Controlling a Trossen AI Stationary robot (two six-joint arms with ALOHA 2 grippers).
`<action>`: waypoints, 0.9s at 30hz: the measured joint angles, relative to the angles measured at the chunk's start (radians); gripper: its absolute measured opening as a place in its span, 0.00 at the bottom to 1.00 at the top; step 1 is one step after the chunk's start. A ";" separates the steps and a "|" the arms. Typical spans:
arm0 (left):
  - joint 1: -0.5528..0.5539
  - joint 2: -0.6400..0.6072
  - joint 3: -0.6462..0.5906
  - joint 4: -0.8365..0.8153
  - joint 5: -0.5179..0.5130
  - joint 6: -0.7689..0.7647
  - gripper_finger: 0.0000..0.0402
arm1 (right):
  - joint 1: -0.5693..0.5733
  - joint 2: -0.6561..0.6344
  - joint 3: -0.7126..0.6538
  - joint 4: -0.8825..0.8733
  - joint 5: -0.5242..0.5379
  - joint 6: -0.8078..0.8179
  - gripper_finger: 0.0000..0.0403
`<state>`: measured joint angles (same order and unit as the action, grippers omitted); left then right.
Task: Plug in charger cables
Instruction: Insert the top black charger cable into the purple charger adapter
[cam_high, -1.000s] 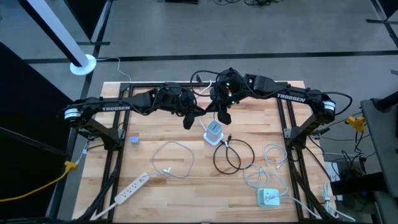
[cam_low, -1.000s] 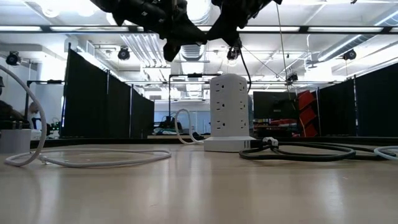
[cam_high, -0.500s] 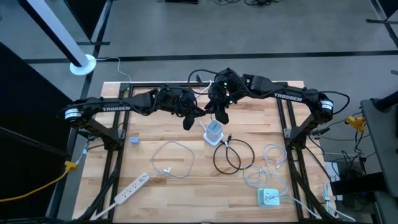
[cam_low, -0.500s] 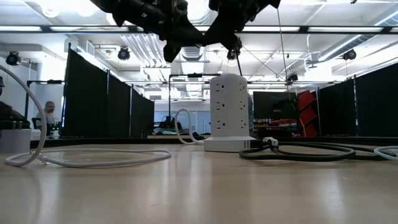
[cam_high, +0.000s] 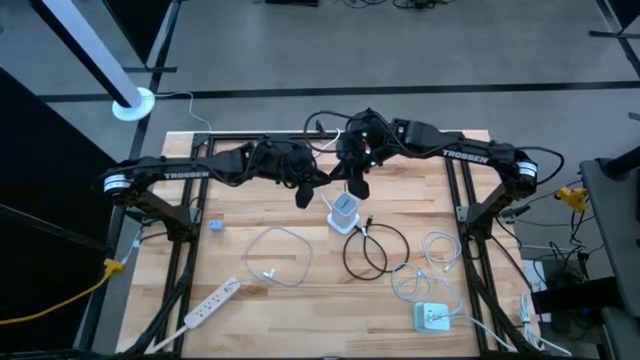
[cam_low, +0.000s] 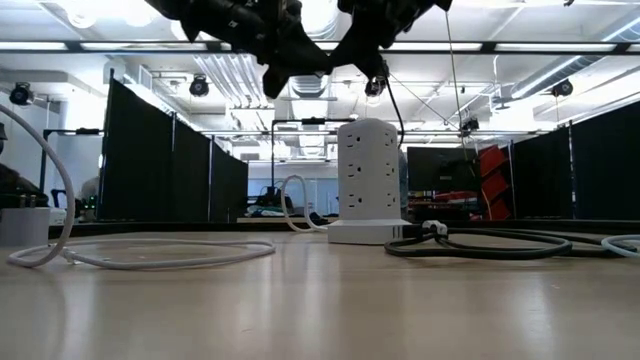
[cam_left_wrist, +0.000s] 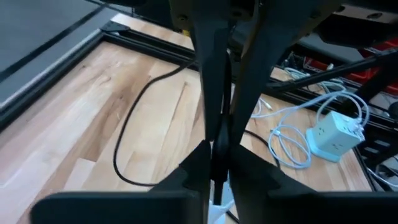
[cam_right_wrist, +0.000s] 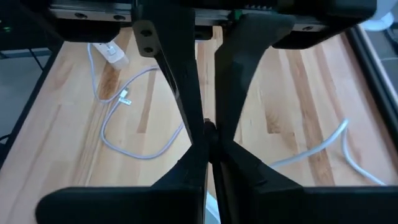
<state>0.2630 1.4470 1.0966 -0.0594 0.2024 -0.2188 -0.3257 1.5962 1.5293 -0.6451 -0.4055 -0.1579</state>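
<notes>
The black charger cable (cam_high: 372, 250) lies looped on the table, just beside the white tower power strip (cam_high: 343, 212), with white cables (cam_high: 275, 255) coiled to either side. Both arms hang above the tower: the left gripper (cam_high: 303, 194) and the right gripper (cam_high: 358, 184), each with fingers closed on a black cable (both wrist views show it between the tips). My read: open one gripper before descending, hold the black cable close behind its plug, and line it up squarely with a socket.
</notes>
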 joint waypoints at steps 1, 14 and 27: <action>0.000 -0.004 0.002 -0.004 -0.010 0.001 0.16 | -0.001 -0.005 0.002 -0.004 0.009 -0.005 0.03; 0.006 -0.016 0.417 -0.913 -0.289 0.140 0.46 | -0.009 -0.101 0.068 -0.117 0.103 -0.153 0.03; 0.008 -0.006 0.445 -1.477 -0.342 -0.556 0.45 | -0.015 -0.271 0.068 -0.281 0.171 -0.219 0.03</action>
<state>0.2710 1.4414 1.5418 -1.5360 -0.1394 -0.7745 -0.3408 1.3253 1.5978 -0.9257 -0.2340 -0.3770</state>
